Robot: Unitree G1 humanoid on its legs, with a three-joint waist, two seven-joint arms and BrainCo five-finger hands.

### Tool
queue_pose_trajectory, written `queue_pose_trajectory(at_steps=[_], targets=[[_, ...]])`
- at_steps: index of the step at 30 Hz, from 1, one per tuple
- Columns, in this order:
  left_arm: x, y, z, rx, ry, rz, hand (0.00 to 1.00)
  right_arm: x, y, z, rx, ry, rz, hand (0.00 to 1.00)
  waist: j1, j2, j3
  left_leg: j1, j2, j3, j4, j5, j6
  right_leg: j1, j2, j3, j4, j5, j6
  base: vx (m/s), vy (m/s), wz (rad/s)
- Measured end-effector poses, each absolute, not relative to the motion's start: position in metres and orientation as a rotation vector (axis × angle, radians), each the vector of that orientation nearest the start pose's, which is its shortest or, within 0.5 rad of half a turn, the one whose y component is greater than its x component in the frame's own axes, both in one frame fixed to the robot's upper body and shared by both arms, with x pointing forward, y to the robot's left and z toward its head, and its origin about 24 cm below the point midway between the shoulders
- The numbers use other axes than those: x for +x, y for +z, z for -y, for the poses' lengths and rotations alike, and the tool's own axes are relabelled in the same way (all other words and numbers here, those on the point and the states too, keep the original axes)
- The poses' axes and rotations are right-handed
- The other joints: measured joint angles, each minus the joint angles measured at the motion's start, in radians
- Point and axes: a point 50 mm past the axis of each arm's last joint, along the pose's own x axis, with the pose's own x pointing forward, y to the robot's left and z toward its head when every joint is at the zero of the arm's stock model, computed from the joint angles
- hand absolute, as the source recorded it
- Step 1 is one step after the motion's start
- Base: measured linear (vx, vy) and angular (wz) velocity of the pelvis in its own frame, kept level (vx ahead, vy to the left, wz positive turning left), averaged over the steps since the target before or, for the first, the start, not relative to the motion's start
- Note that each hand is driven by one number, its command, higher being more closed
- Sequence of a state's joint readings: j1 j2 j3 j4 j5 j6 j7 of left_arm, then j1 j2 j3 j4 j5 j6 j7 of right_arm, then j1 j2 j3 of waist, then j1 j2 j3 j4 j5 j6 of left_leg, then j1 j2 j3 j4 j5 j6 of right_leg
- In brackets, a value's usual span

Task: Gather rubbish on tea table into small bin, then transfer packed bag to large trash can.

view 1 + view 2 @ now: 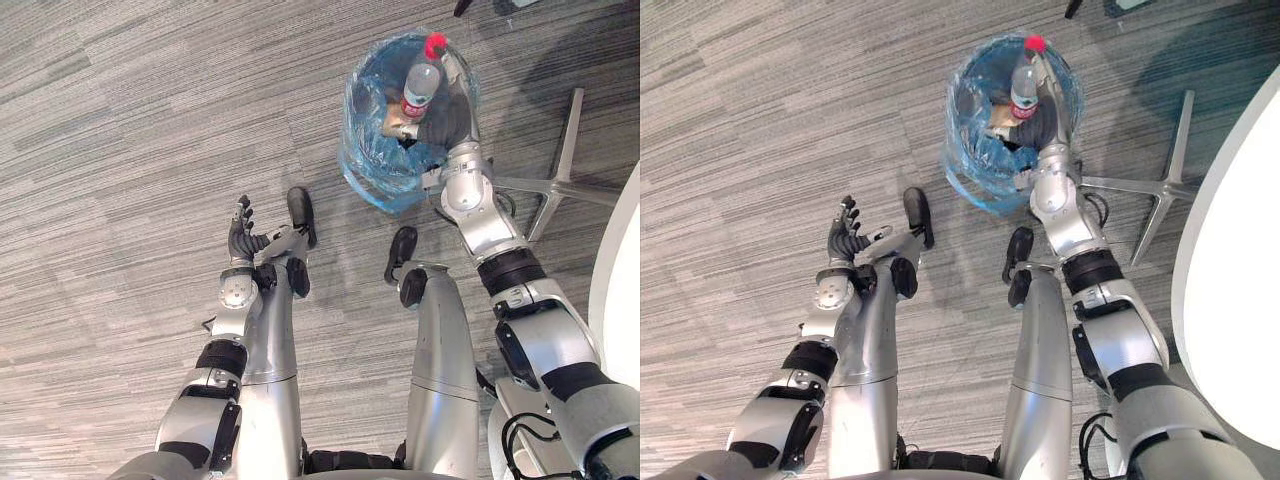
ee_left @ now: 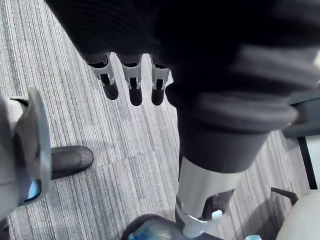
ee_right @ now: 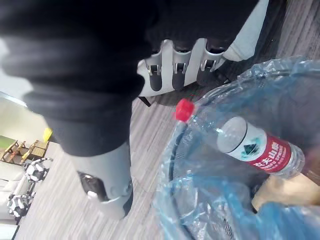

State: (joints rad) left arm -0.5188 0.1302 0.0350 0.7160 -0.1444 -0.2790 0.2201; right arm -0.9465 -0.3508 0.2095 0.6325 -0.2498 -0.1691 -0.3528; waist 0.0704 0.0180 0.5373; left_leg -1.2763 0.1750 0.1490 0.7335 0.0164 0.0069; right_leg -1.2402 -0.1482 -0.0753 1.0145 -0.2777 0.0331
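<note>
Right wrist view: right hand (image 3: 177,70), fingers straight, above bin (image 1: 368,168) containing red-labelled bottle (image 3: 260,150); left hand (image 1: 240,238) hangs open.

Floor: I see grey carpet (image 1: 130,150) with fine stripes, laid in tiles whose stripes turn at the seams.
Chair: a silver star-shaped base (image 1: 560,185) stands on the carpet to my right.
Table: a white rounded top (image 1: 1235,280) runs along the right edge, near that base.
Far room: in the right wrist view I make out wooden furniture (image 3: 22,149) and black-and-white patterned round things (image 3: 35,170), brightly lit.
</note>
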Motion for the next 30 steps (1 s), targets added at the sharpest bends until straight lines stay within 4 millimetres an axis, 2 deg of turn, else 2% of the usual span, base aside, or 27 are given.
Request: queue_pose_trajectory(at_steps=[14,20,24,28,30], targets=[[0.337,0.047,-0.174,0.011,0.211,0.039,0.0,0.345,0.181,0.103,-0.583,0.016,0.675,0.0,-0.003,-0.004,-0.002,0.047,0.014,0.002,-0.024,0.001,-0.003,0.052,0.015,-0.007,-0.039,0.009,-0.014,-0.01,-0.023,-0.02],[0.336,0.045,-0.178,0.012,0.227,0.033,0.0,0.339,0.161,0.095,-0.713,0.072,0.659,0.0,-0.005,-0.037,-0.024,0.054,0.019,0.004,-0.035,0.001,-0.004,0.055,0.024,-0.005,-0.048,0.011,-0.018,-0.01,-0.033,-0.03],[0.335,0.042,-0.179,0.03,0.227,0.023,0.0,0.338,0.147,0.093,-0.84,0.095,0.642,0.0,-0.005,-0.038,-0.025,0.054,0.019,0.005,-0.041,0.002,-0.004,0.055,0.024,-0.006,-0.055,0.012,-0.018,-0.01,-0.019,-0.01],[0.335,0.041,-0.179,0.036,0.227,0.016,0.0,0.343,0.119,0.093,-0.947,0.146,0.535,0.0,-0.004,-0.038,-0.025,0.054,0.018,0.006,-0.055,0.007,-0.011,0.055,0.025,-0.008,-0.067,0.016,-0.019,0.0,-0.009,0.0],[0.335,0.041,-0.179,0.037,0.227,0.016,0.0,0.344,0.112,0.094,-0.98,0.155,0.507,0.0,-0.004,-0.038,-0.025,0.053,0.018,0.006,-0.056,0.007,-0.011,0.055,0.025,-0.008,-0.068,0.016,-0.019,0.0,-0.031,0.0]])
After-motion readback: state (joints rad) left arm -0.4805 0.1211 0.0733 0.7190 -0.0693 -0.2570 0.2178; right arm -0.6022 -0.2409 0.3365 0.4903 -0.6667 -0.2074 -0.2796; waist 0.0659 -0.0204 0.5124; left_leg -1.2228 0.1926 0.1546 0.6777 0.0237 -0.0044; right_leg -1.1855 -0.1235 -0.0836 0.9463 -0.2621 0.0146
